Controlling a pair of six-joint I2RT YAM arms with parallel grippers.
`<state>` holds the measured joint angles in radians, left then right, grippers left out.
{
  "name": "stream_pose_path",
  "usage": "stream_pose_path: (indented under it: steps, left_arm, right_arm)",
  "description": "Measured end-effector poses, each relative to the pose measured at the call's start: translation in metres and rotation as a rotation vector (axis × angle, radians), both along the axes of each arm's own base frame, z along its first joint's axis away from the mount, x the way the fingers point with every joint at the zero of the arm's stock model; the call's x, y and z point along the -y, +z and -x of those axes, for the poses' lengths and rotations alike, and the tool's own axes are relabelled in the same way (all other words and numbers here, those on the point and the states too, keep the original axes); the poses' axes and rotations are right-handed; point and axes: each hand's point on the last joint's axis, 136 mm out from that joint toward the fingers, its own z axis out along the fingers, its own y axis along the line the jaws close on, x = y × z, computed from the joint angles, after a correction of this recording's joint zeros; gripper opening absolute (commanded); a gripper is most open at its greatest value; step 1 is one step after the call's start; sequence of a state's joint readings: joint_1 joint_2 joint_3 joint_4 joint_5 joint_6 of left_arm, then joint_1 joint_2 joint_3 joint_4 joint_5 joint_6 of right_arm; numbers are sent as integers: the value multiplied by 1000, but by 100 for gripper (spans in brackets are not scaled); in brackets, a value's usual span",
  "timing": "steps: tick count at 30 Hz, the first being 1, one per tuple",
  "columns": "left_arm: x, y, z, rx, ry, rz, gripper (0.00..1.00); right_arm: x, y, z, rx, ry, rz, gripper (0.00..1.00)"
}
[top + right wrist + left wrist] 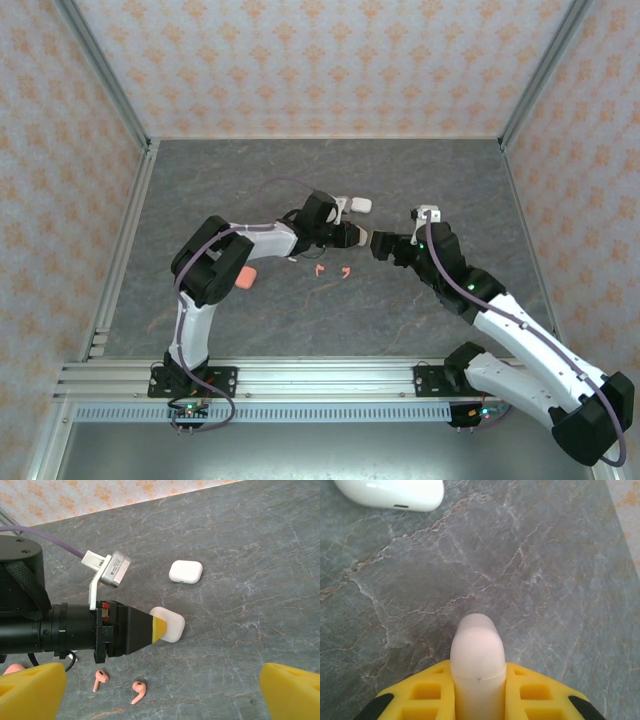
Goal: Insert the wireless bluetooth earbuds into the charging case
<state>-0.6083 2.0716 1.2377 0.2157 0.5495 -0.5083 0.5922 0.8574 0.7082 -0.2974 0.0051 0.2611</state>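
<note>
My left gripper is shut on a closed white charging case, gripping it by its sides between the yellow fingers. In the right wrist view the same case juts from the left gripper just above the table. Two coral-red earbuds lie on the table below it, also seen from above. My right gripper is open with nothing between its fingers, facing the left gripper from the right.
A second closed white case lies on the table behind the grippers. A coral-red case lies beside the left arm's elbow. The grey stone-patterned table is walled on three sides.
</note>
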Motion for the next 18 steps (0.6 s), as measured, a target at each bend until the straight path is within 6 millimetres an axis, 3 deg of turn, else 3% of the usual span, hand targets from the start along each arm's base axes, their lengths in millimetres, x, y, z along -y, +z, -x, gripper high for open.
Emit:
stream_pose_path:
  steps: [9,18]
  left_arm:
    - [4,1,-7,-19,25,20,37]
    - [1,-3,-10,-17,49,0,46]
  right_arm:
    - [-1,-11,-1,-23,5,24,99]
    - [1,-11,-1,-24,3,30,99]
